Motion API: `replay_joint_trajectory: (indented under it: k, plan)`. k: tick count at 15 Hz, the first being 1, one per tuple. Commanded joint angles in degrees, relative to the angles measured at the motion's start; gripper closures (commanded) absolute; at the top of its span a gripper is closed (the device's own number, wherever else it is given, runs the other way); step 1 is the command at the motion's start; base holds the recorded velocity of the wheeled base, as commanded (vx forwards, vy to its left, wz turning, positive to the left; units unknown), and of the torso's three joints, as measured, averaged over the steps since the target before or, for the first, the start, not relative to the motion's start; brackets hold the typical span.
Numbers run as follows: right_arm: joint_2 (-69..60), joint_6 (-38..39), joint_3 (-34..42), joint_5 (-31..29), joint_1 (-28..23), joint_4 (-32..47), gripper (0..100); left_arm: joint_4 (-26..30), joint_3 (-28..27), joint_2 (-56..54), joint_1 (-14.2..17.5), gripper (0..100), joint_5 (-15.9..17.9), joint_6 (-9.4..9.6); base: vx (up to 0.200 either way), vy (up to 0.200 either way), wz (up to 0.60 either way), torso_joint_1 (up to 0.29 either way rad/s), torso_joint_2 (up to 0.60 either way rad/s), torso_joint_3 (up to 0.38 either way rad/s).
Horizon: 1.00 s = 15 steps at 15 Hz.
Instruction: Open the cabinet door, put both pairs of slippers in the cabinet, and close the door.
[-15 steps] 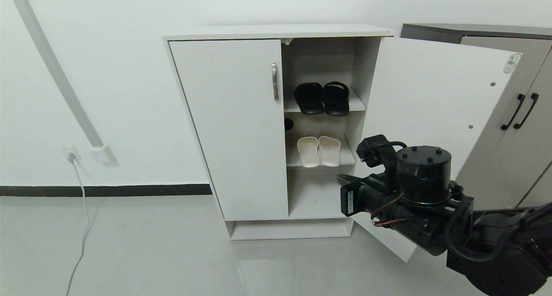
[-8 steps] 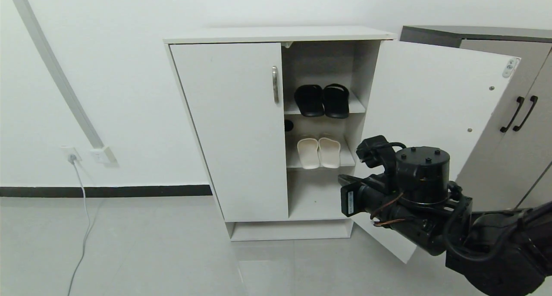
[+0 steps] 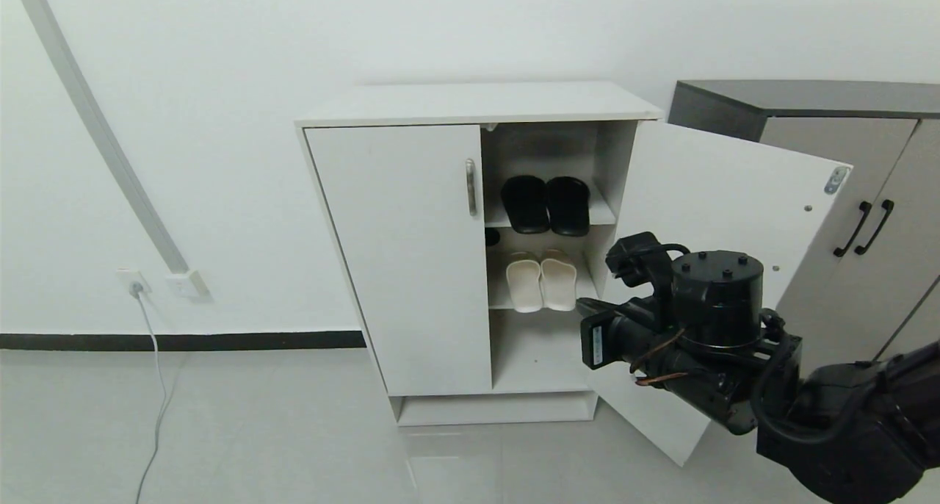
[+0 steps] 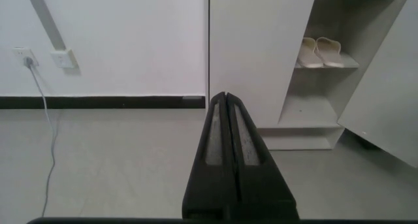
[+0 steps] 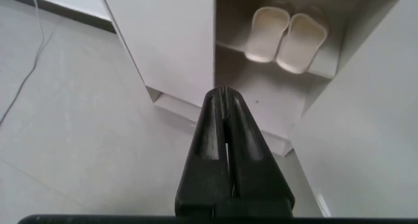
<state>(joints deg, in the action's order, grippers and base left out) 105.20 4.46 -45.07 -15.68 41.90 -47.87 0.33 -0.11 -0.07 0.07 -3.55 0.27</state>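
Note:
The white cabinet (image 3: 396,254) stands against the wall with its left door closed and its right door (image 3: 705,217) swung wide open. A black pair of slippers (image 3: 545,204) lies on the upper shelf. A white pair (image 3: 542,281) lies on the shelf below, toes inward. My right arm (image 3: 705,328) hangs in front of the open door's lower part. My right gripper (image 5: 224,93) is shut with nothing in it and points at the cabinet's bottom compartment, below the white slippers (image 5: 287,33). My left gripper (image 4: 226,96) is shut and empty, low over the floor, left of the cabinet opening.
A grey cabinet (image 3: 844,195) stands close behind the open door's edge. A wall socket (image 3: 136,283) with a cable (image 3: 150,386) trailing to the floor is at the left. The closed door has a metal handle (image 3: 470,188). Bare tiled floor lies before the cabinet.
The head camera has shifted, so the cabinet sits lower and a little smaller in the picture. The slippers and the open door keep their places; my right arm has shifted with the camera.

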Motion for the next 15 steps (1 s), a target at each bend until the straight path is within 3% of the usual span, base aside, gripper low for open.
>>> replay_joint_trajectory:
  k: [1,15]
  plan:
    - [0.0,0.0,0.1,0.0,0.1,0.0,100,0.0,0.0,0.1,0.0,100,0.1,0.00,0.000,0.000,0.00,0.119,-0.47,-0.349]
    - [0.1,-0.2,0.4,0.0,-0.1,0.0,100,0.0,0.0,0.1,0.0,100,0.1,0.00,0.000,0.000,0.00,0.168,-0.49,-0.321]
